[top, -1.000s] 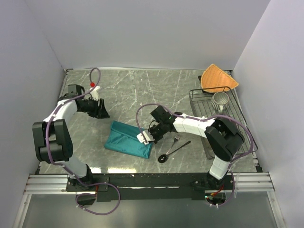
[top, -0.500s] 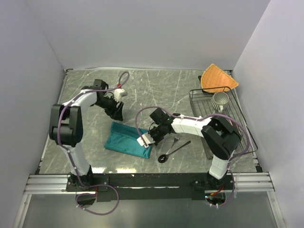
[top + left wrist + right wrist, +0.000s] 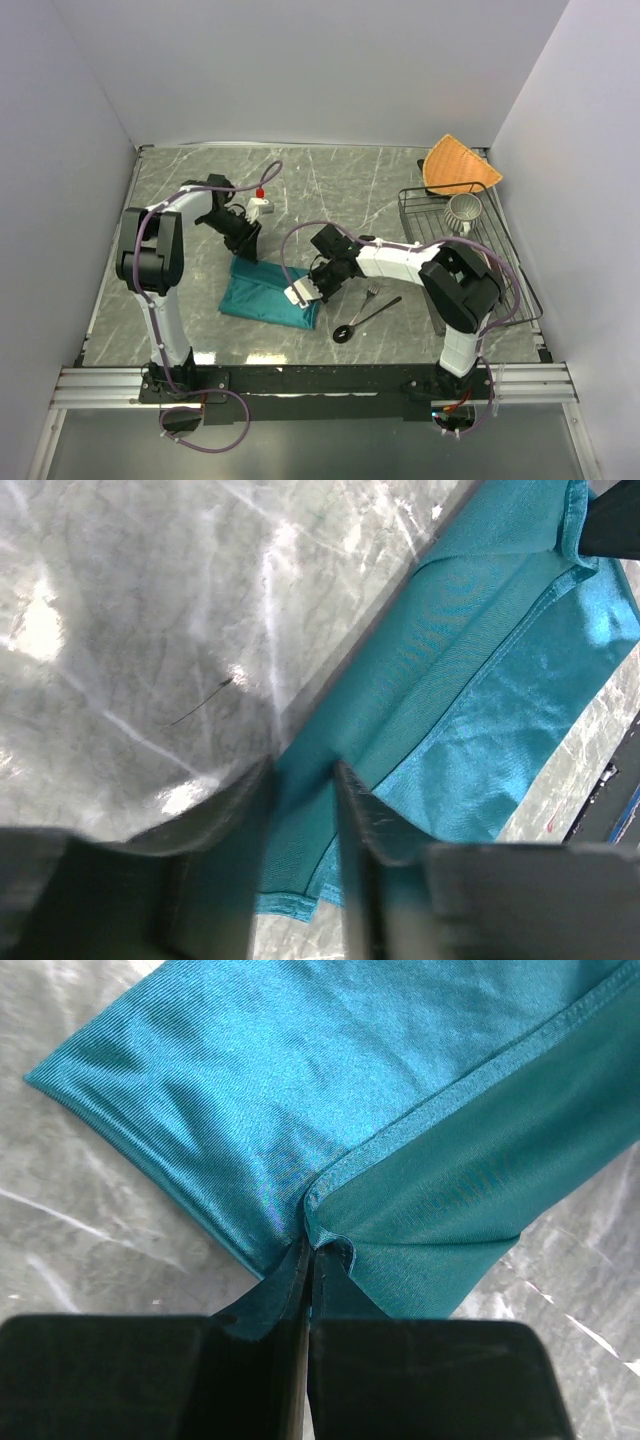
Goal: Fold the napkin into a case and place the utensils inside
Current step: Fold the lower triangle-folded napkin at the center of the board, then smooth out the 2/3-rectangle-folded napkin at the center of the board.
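1. The tabletop (image 3: 330, 190) is grey marble with white veins, shut in by plain pale walls (image 3: 300, 70) at the back and on both sides. A metal rail (image 3: 300, 385) runs along the near edge.
2. Well off to the right of both claws stands a wire rack (image 3: 505, 250) with a cup (image 3: 463, 212) in it. An orange cloth (image 3: 460, 165) sits in the corner behind it.
3. The napkin (image 3: 268, 297) lies folded flat between the two claws. Its long axis runs left to right, and the right end slants a little nearer the rail.
4. The left claw (image 3: 244, 250) is down at the napkin's far left corner. Its fingers (image 3: 365, 830) stand a little apart astride the hem, and I cannot tell whether they pinch it.
5. The right claw (image 3: 305, 1260) is clenched on the napkin's right end, and the cloth puckers at its tips.
6. Just right of that claw, on bare marble and clear of the napkin, lie the fork (image 3: 369, 299) and spoon (image 3: 366, 319). The spoon slants with its black bowl at the near left end and its handle pointing far right. The fork lies just beyond the spoon, at an angle to it.
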You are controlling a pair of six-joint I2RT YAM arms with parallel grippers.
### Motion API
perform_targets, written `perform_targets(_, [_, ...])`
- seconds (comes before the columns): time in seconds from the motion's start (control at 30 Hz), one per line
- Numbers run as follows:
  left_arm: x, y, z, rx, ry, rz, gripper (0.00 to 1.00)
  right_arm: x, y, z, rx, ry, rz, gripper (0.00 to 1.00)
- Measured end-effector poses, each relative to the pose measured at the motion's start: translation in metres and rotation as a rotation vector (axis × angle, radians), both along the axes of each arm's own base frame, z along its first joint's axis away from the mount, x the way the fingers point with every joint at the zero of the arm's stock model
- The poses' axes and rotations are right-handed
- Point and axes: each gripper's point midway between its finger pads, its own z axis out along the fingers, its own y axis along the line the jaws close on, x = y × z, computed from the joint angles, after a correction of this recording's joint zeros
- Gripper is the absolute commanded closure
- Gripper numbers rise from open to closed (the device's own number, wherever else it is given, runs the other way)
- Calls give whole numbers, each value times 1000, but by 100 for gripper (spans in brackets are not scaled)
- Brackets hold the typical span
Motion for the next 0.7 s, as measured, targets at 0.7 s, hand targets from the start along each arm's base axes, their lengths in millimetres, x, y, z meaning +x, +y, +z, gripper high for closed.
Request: perform_targets(0.7, [23,48,34,-80,-108,345,65,60,-2,8,35,-140,-41,100])
